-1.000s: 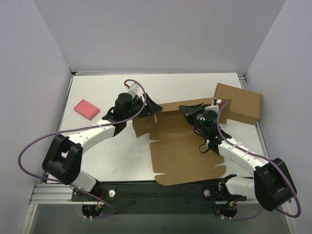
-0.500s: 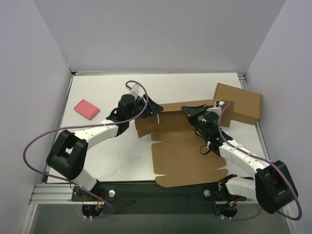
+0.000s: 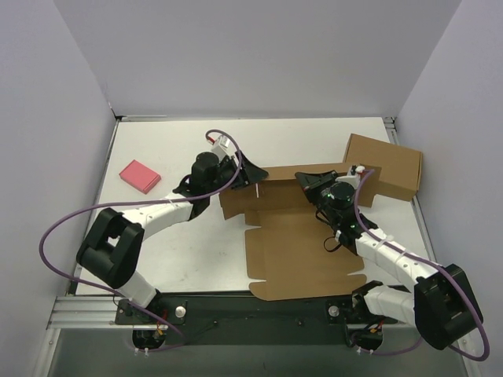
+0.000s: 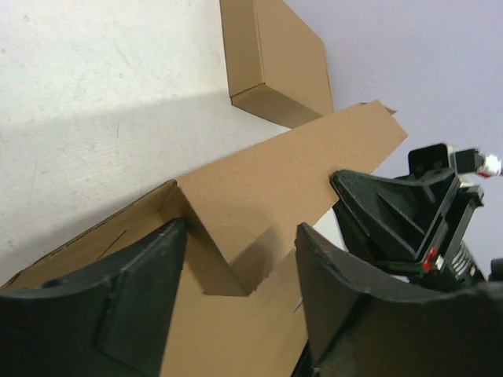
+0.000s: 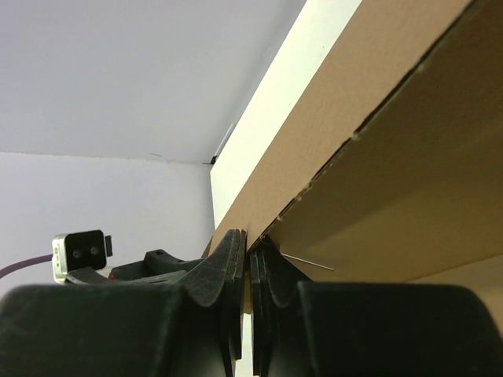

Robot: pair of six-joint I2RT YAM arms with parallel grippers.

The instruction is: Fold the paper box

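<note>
Jaws of the right gripper (image 5: 247, 253) are pinched together on the top edge of the paper box's (image 3: 302, 251) raised rear panel. Left gripper (image 4: 240, 236): jaws apart, straddling that panel's left end. Box base lies flat on the desk (image 3: 173, 141), near the arm bases. Beyond: formed second box (image 3: 389, 165) just behind the panel's right end; pink block (image 3: 139, 176) far left, well apart.
</note>
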